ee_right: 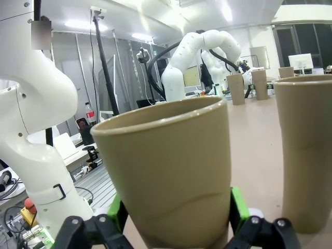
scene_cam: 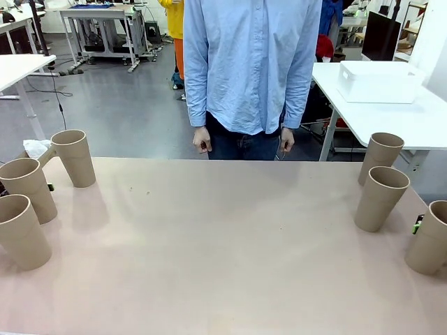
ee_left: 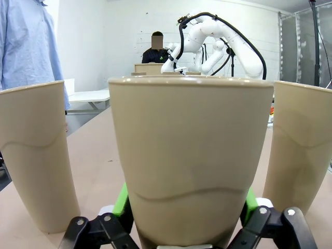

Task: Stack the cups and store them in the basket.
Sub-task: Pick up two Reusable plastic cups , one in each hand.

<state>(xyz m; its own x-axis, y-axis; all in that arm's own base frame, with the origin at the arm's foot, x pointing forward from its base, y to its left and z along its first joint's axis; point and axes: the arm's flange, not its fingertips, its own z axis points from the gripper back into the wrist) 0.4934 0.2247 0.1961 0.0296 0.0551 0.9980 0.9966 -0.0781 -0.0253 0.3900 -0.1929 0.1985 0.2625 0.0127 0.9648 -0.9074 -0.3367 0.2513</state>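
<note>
Bright, even overhead room light. The table (scene_cam: 223, 244) carries a pale sheen at its centre, and the cups (scene_cam: 75, 157) cast only faint, soft-edged shadows. Front view sharp throughout. Both wrist views bulge with wide-angle distortion toward 3 and 9 o'clock; ceiling lamps (ee_right: 227, 10) glare at 12 o'clock in the right wrist view

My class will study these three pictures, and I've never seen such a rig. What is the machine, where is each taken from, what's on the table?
It is a robot with two arms, each ending in a two-finger gripper. The front view looks across the table at a person opposite. Six tan cups stand there, three at each end; a white basket sits on another table behind. Each wrist view looks along one gripper: the left gripper straddles the left middle cup, the right gripper the nearest right cup; whether they squeeze is unclear.
</note>
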